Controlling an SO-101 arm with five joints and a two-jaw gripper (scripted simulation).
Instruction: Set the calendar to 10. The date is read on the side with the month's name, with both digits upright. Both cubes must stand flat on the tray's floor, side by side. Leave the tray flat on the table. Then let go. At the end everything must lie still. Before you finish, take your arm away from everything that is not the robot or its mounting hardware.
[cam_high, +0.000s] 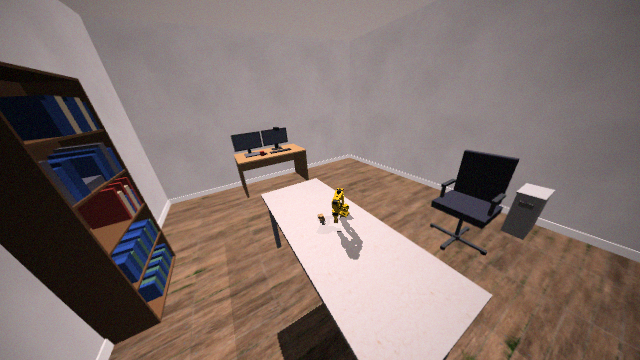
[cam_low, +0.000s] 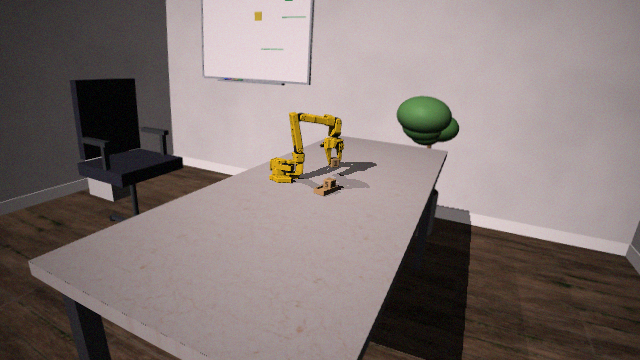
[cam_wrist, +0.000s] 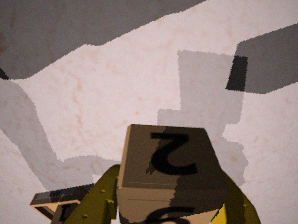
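Observation:
The gripper (cam_low: 334, 159) (cam_wrist: 171, 176) is shut on a wooden cube (cam_low: 335, 163) (cam_wrist: 162, 157). In the wrist view the cube shows a black 2, upside down, on its upper face and part of another round digit on the face below. It hangs above the table, clear of the tray. The wooden tray (cam_low: 320, 191) is on the table, nearer the exterior camera than the gripper. A second cube (cam_low: 329, 183) sits on it, with a mark like a 5 towards that camera. The wrist view cuts tray and cube off at the lower left. The month's name cannot be read.
The arm's yellow base (cam_low: 283, 172) stands on the pale table (cam_high: 385, 280) (cam_low: 240, 250), beside the tray. Shadows of the arm fall across the table around the held cube. The office chair (cam_high: 467, 195) (cam_low: 120, 150) and the bookcase (cam_high: 90, 200) stand away from the table.

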